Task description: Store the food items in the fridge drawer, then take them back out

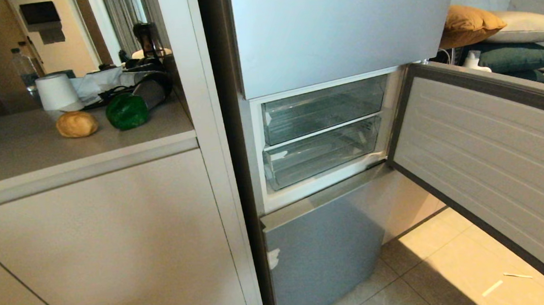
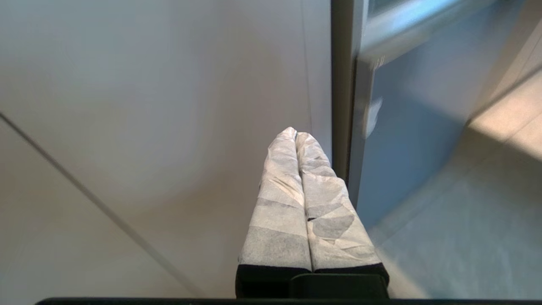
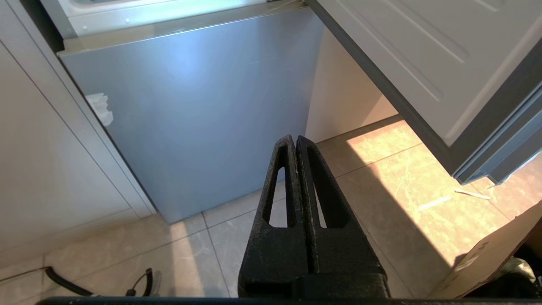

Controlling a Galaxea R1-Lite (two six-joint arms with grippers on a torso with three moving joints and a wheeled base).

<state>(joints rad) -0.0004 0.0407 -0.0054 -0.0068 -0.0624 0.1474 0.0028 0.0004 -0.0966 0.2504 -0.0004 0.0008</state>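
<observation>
Food items first: from the head camera we see the golden-brown roundish lump [image 1: 76,124] and the glossy green bell pepper [image 1: 127,111] side by side, near each other but apart, on the pale grey countertop [image 1: 23,150] left of the fridge. Behind them we spot a white paper roll [image 1: 57,92]. The middle silver-blue fridge door [image 1: 487,156] hangs swung wide to the right, and we look straight into two clear plastic drawers [image 1: 321,132] stacked one above the other, both pushed in. Below them, the lowest silver-blue front [image 1: 324,254] sits closed, a white tape scrap [image 1: 273,258] on its left edge.

Over to the left wrist camera: we see the left gripper [image 2: 296,133], its white-wrapped fingers [image 2: 279,203] pressed together and holding nothing, hanging before the beige cabinet panel [image 2: 148,127] beside the fridge's edge.

Now the right wrist camera: the right gripper [image 3: 296,140] has its black fingers [image 3: 326,199] squeezed together, empty, above the tiled floor [image 3: 402,186] in front of the lowest front.
</observation>
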